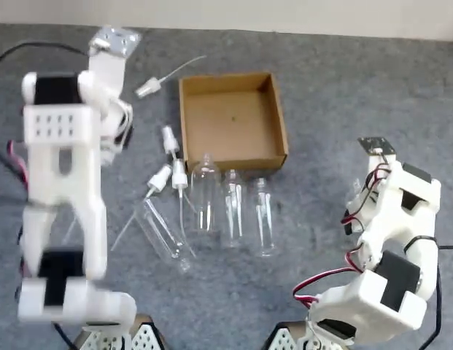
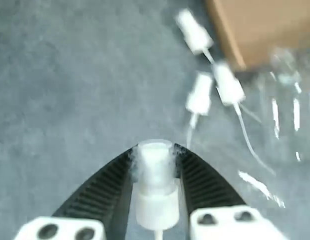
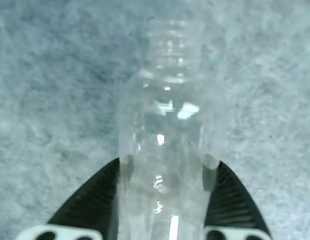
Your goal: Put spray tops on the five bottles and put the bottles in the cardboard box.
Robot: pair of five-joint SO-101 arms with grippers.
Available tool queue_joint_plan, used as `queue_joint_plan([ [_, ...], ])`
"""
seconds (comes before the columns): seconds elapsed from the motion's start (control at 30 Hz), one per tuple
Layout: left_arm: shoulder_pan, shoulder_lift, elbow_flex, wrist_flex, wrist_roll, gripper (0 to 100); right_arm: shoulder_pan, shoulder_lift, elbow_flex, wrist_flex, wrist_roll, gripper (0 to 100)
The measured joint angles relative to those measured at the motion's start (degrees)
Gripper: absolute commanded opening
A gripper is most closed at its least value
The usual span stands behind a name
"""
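Two parts are being gripped: the left gripper [image 2: 155, 150] is clamping a spray top [image 2: 155, 192] at lower centre, the right gripper [image 3: 167, 167] is squeezing a clear bottle [image 3: 167, 115]. Likely risks: the top meeting the neck [image 3: 169, 37] crooked, or the slick bottle twisting loose.

Above my open brown cardboard box [image 1: 233, 120] the way is free. Clear plastic bottles [image 1: 233, 208] and loose white spray tops [image 1: 179, 175] crowd its near wall; bare grey felt [image 1: 335, 95] stretches to its right.
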Motion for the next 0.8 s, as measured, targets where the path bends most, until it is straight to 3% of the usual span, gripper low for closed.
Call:
queue_joint_plan([
  [0.13,0.7,-17.3,19.0,-4.0,-1.1,0,0.1,0.0,0.0,0.1,0.0,14.6],
  [0.27,0.7,-32.1,37.4,-10.7,-1.6,0,0.1,0.0,0.0,0.1,0.0,22.4],
  [0.43,2.1,-40.7,53.5,-17.4,-1.6,0,0.1,0.0,0.0,0.1,0.0,27.1],
  [0.6,6.1,-43.3,61.3,-21.5,0.1,0,-0.6,0.0,0.0,0.8,-1.1,27.1],
  [0.8,6.5,-43.4,62.1,-22.2,0.4,0,-2.2,-0.1,-4.2,3.7,-1.4,27.1],
])
